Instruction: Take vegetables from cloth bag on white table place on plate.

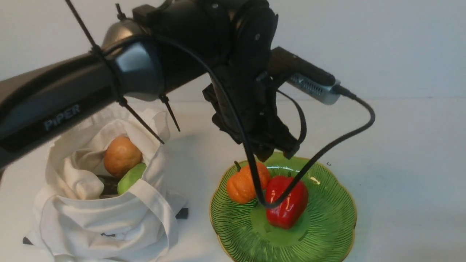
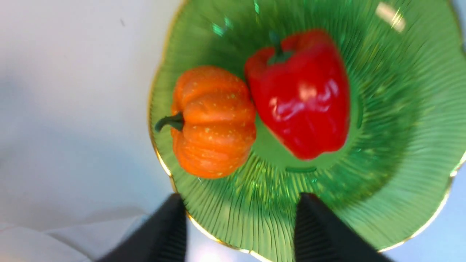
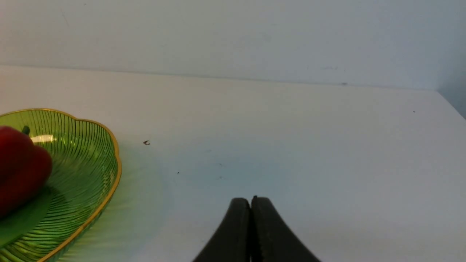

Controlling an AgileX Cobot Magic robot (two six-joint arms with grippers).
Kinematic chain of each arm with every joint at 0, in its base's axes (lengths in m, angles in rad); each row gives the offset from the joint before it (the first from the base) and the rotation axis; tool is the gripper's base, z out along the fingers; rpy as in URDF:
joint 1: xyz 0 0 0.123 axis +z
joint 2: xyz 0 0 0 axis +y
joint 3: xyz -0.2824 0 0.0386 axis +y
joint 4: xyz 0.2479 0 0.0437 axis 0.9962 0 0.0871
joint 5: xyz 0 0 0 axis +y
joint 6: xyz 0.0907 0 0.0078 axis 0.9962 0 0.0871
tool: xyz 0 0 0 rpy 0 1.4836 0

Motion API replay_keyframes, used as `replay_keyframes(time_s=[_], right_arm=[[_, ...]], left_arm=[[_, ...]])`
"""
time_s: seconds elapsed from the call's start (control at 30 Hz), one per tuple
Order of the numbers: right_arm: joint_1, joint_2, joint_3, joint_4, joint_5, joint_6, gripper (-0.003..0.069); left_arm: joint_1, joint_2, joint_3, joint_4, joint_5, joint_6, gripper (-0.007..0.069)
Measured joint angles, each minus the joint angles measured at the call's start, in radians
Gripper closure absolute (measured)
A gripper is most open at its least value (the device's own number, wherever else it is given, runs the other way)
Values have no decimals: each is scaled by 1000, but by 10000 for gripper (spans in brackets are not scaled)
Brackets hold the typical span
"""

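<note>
On the white table [image 1: 407,156] stands the green plate [image 1: 327,225] with an orange pumpkin [image 1: 240,185] and a red pepper [image 1: 287,207] side by side in it. My left gripper [image 1: 277,152] hovers above the plate's far rim. In the left wrist view the left gripper [image 2: 240,199] is open and empty, with the pumpkin [image 2: 213,122] and the pepper [image 2: 302,94] lying in the plate. The cloth bag [image 1: 91,218] stands open at the left, with a tan potato [image 1: 122,155] and a light-green gourd [image 1: 130,177] inside. My right gripper [image 3: 250,200] is shut and empty over bare table.
The left arm's black cable [image 1: 327,145] loops down in front of the plate. A dark object [image 1: 108,185] lies inside the bag and a small black piece [image 1: 182,213] shows at its foot. The plate's rim [image 3: 109,145] lies left of the right gripper.
</note>
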Motion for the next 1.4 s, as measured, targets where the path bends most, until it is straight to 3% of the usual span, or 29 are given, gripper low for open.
replay_keyframes(time_s=[0.03,0.1,0.13,0.27,0.43,0.6,0.77,1.2,1.4], right_arm=[[0,0,0,0,0,0,673],[0,0,0,0,0,0,673],[0,0,0,0,0,0,673],[0,0,0,0,0,0,673],[0,0,0,0,0,0,673],[0,0,0,0,0,0,673],[0,0,0,0,0,0,673],[0,0,0,0,0,0,673],[0,0,0,0,0,0,673]], left_arm=[[0,-5,-1,2,0,0,383],[0,-80,-2,24,4,0,537],[0,-109,-2,38,6,0,570],[0,-275,-3,144,16,-25,627],[0,-511,-7,263,30,-127,629],[0,-678,13,264,33,-142,629],[0,-901,174,268,15,-187,629],[0,-1444,885,328,-475,-396,629],[0,-1519,989,337,-525,-401,629]])
